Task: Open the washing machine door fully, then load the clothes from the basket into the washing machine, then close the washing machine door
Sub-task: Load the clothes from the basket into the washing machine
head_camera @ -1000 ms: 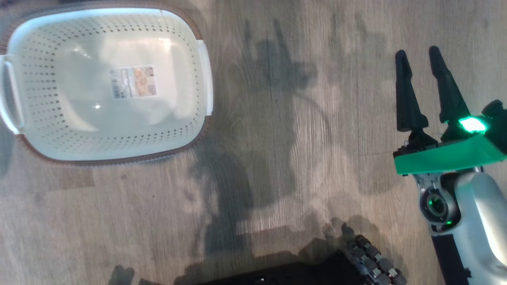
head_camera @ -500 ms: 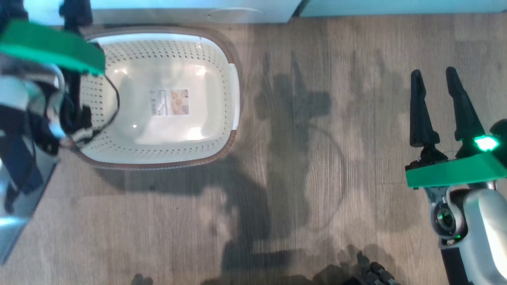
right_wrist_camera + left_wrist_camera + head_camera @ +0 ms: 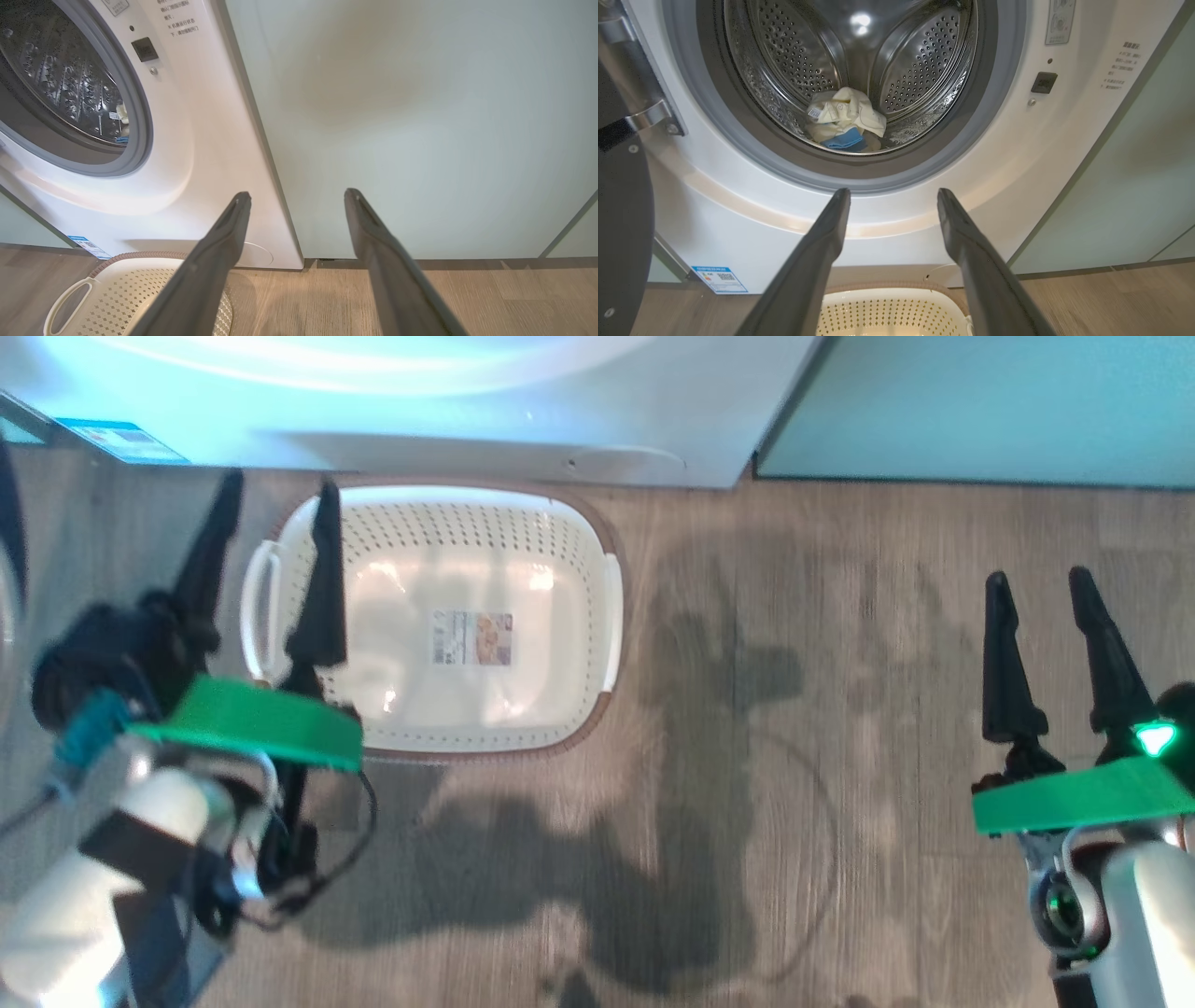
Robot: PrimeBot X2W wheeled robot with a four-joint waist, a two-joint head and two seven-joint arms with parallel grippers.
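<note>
The basket (image 3: 560, 728) stands on the floor before the washing machine (image 3: 467, 429), holding nothing but its label. My left gripper (image 3: 277, 485) hangs open over the basket's left end, nothing between its fingers. In the left wrist view this gripper (image 3: 893, 191) points at the open drum, where the clothes (image 3: 845, 116) lie in a pale yellow heap with a blue piece. The washing machine door (image 3: 621, 224) stands swung open at the left, its black rim showing. My right gripper (image 3: 1038, 577) is open and empty over bare floor at the right.
A mint-green cabinet panel (image 3: 420, 116) adjoins the machine on its right. The wood floor (image 3: 747, 756) stretches between the basket and my right arm. A blue-white sticker (image 3: 718, 278) sits low on the machine's front.
The head camera has tilted up, bringing the machine's front into view. My left arm has come into view and now stands higher, its fingers over the basket's left end. The right gripper stays open.
</note>
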